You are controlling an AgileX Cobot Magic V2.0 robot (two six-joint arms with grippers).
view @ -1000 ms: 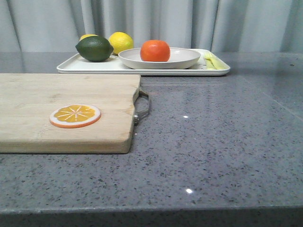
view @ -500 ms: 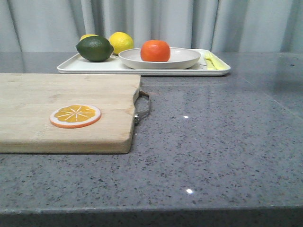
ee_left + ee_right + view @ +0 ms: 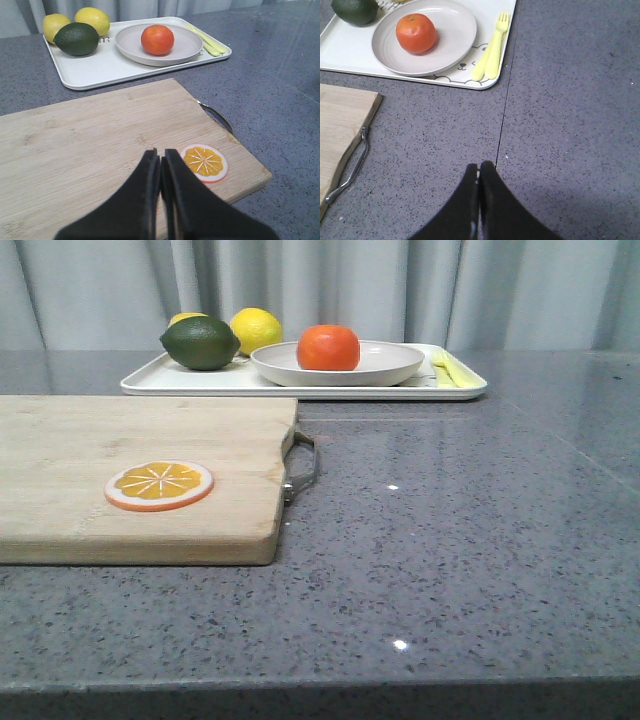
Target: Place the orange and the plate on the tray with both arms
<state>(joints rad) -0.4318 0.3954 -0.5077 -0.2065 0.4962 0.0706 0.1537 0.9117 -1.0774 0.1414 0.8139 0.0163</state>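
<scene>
The orange (image 3: 328,347) sits in the off-white plate (image 3: 395,365), which rests on the white tray (image 3: 180,380) at the back of the table. They also show in the left wrist view, orange (image 3: 157,39), plate (image 3: 130,45), tray (image 3: 100,70), and in the right wrist view, orange (image 3: 416,33), plate (image 3: 452,35), tray (image 3: 350,60). My left gripper (image 3: 160,152) is shut and empty over the wooden cutting board (image 3: 75,145). My right gripper (image 3: 479,166) is shut and empty over the grey countertop. Neither gripper shows in the front view.
A dark green lime (image 3: 200,342) and two yellow lemons (image 3: 256,328) lie on the tray's left end, and a yellow fork and spoon (image 3: 448,368) on its right end. An orange slice disc (image 3: 159,485) lies on the cutting board (image 3: 120,440), whose metal handle (image 3: 303,465) faces right.
</scene>
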